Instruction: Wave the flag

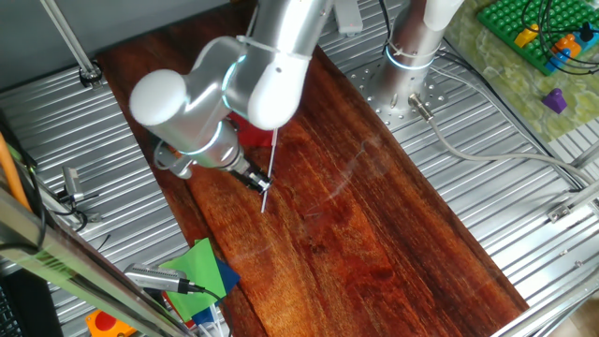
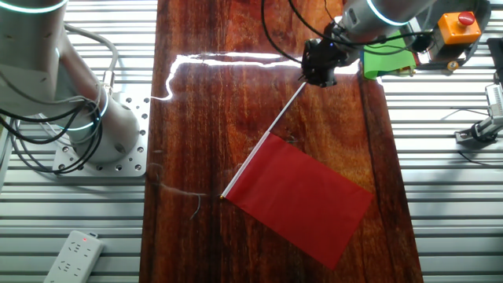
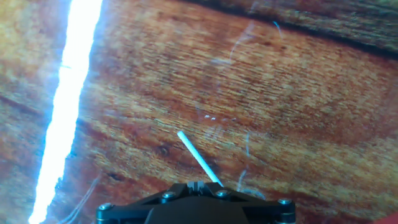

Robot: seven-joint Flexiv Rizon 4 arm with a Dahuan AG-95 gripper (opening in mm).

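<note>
Gripper (image 2: 321,64) was down at the wooden table (image 2: 196,118), jaws pinching the flag (image 2: 302,196) by the bare end of its white stick (image 2: 271,135). In the other fixed view the stick ran diagonally from the gripper down to the red cloth, which was spread out flat over the wood near the table's front edge. Whether the cloth touched the surface or hung just above it, couldn't tell.

In one fixed view the arm (image 1: 225,84) blocked most of the flag; only a sliver of red cloth (image 1: 255,133) and the stick (image 1: 270,173) showed beside the wrist, with the gripper (image 1: 257,183) at the stick's lower end.

Hand view: short stub of the stick (image 3: 198,158) poked out past the gripper body (image 3: 196,208) over the wood grain. Fingertips themselves weren't visible there.

Green and blue sheets (image 1: 201,267) lay at the table's corner, well apart from the flag. A white power strip (image 2: 72,255) sat off the wood on the metal bench.
</note>
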